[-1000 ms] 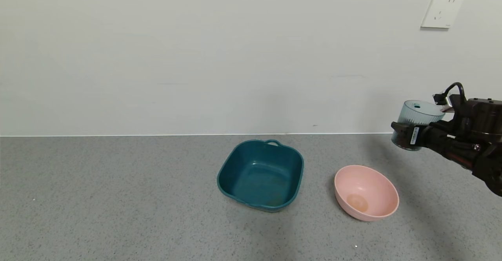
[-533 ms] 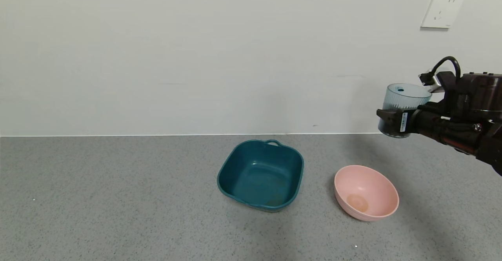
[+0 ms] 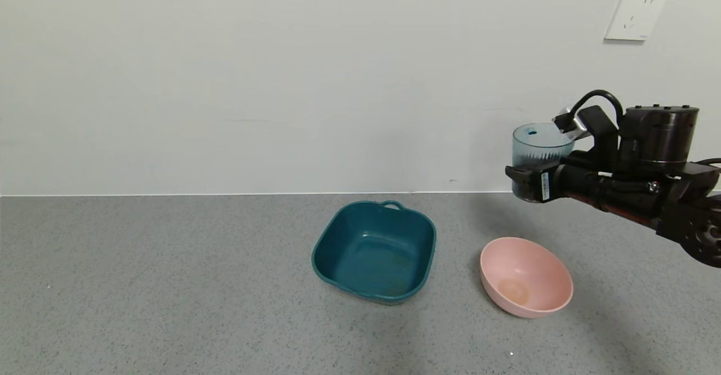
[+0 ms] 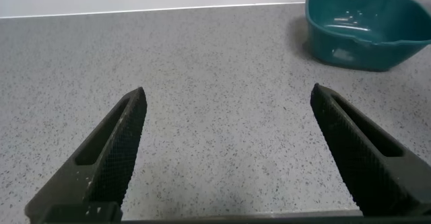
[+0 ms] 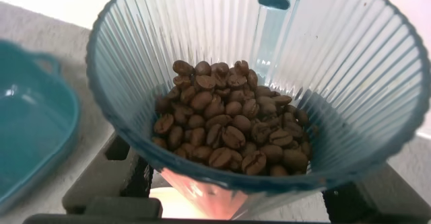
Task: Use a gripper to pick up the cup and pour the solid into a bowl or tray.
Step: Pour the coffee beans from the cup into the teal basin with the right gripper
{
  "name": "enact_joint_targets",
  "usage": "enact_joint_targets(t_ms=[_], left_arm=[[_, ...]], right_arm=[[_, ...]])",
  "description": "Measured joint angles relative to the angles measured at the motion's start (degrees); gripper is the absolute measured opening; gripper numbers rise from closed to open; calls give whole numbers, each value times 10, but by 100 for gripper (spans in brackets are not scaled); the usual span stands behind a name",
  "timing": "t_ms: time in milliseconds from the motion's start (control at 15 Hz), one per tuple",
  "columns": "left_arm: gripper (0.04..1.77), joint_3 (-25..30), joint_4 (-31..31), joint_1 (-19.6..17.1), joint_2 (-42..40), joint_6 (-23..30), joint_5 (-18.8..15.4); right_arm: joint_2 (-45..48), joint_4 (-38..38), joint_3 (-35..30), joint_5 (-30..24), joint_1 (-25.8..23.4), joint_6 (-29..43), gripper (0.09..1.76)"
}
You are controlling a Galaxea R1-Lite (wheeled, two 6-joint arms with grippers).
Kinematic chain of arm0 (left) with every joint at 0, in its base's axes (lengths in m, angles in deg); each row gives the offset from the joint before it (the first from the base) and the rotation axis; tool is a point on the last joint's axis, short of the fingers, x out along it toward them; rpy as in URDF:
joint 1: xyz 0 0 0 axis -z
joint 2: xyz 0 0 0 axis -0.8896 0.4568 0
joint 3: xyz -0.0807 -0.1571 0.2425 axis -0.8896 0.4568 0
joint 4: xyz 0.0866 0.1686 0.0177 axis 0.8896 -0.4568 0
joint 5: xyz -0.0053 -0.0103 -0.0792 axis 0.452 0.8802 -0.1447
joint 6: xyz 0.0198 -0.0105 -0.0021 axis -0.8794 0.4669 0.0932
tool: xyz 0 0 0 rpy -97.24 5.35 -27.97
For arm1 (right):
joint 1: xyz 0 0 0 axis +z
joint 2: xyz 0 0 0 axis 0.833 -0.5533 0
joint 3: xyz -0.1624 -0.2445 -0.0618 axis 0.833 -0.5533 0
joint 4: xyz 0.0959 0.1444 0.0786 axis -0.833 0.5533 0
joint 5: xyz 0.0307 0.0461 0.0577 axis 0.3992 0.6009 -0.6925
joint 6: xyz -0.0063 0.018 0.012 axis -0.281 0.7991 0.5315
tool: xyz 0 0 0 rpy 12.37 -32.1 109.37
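My right gripper (image 3: pixel 529 186) is shut on the cup (image 3: pixel 539 151), a ribbed blue-grey tumbler held upright in the air above the far edge of the pink bowl. In the right wrist view the cup (image 5: pixel 350 69) holds the solid (image 5: pixel 229 133), a heap of brown coffee beans at its bottom. The teal square basin (image 3: pixel 338 234) sits on the table to the left of the cup and lower; its corner (image 5: pixel 34 130) shows beside the cup. My left gripper (image 4: pixel 227 93) is open over bare tabletop, well away from the basin (image 4: pixel 367 35).
A round pink bowl (image 3: pixel 541 302) stands on the grey table just right of the basin, under the held cup. A white wall runs close behind, with a socket plate (image 3: pixel 636 13) at the upper right.
My right gripper has lifted the cup and carried it left, from the right edge of the view to above the pink bowl. The bowls have not moved.
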Motion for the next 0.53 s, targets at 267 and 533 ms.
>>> enact_joint_targets(t_ms=[267,533], left_arm=[[175,0,0,0,0,0,0],[175,0,0,0,0,0,0]], right_arm=[[-26,0,19,22,30,-65,137],[-58,0,49,37,46,-122,137]])
